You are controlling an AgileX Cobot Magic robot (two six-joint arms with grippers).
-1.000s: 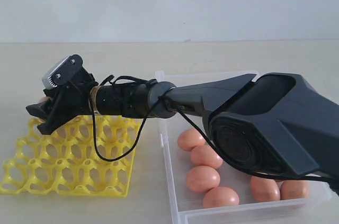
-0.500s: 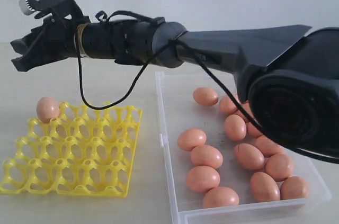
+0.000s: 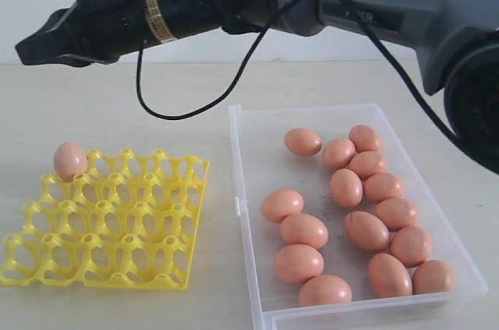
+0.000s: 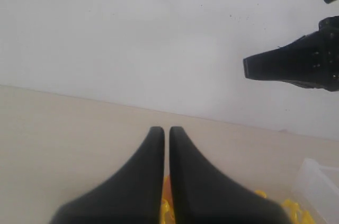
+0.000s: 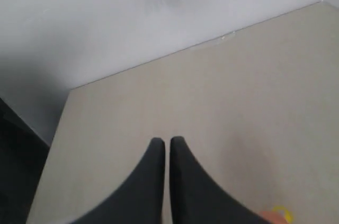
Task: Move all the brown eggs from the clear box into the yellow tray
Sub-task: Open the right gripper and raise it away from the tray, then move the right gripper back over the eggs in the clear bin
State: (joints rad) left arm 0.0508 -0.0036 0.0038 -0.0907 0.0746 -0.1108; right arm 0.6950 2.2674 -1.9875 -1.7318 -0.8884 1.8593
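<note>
One brown egg (image 3: 70,161) sits in the far left corner cup of the yellow tray (image 3: 117,228). Several more brown eggs (image 3: 304,230) lie in the clear box (image 3: 243,150) to the tray's right. My right gripper (image 3: 27,49) reaches across high above the tray's far left corner, shut and empty; its wrist view shows the closed tips (image 5: 167,142) over bare table, with a sliver of egg (image 5: 269,217) at the edge. My left gripper (image 4: 167,131) is shut on nothing, with the tray (image 4: 165,209) out ahead beyond its tips. It does not appear in the exterior view.
The right arm's black body (image 3: 405,10) and its looping cable (image 3: 195,111) span the upper scene over the box and tray. A pale wall stands behind the beige table (image 3: 117,104). The right gripper's tip (image 4: 259,66) shows in the left wrist view.
The right gripper left the egg in the tray's far left cup, rose well above it, and its jaws went from open to shut.
</note>
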